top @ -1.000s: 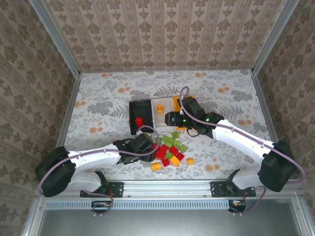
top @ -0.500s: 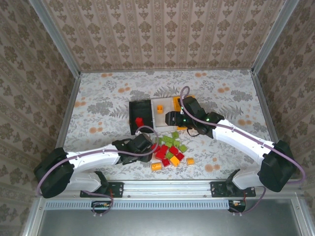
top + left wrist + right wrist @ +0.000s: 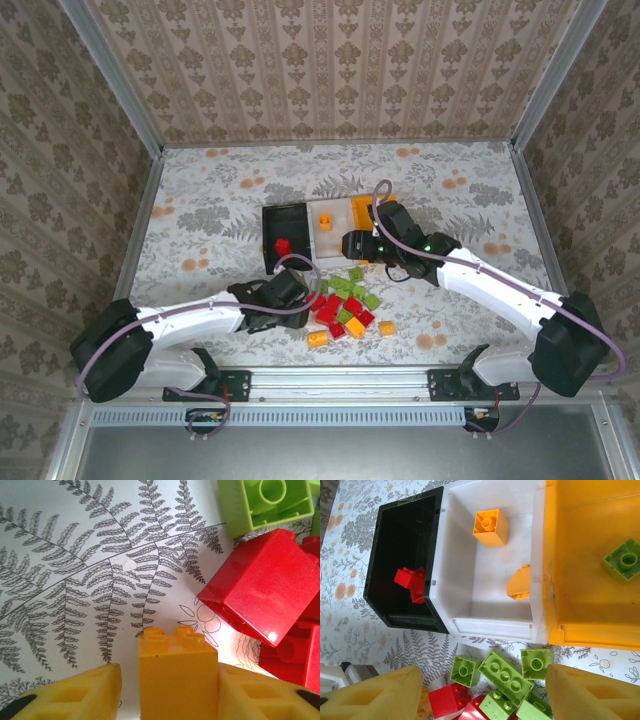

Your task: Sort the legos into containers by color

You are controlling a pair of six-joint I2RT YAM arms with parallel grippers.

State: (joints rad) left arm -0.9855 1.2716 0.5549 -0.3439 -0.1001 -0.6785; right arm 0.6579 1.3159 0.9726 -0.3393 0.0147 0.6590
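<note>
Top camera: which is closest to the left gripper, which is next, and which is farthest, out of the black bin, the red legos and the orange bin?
1. Red legos, right beside the left gripper, on its right.
2. Black bin, just behind the gripper.
3. Orange bin, farther back and to the right.

The left arm and right arm have white shells between black joints, and a lilac cable loops along each. A green light glows near the right wrist. The left claw and right claw have yellow fingers with hollow moulded pockets.
</note>
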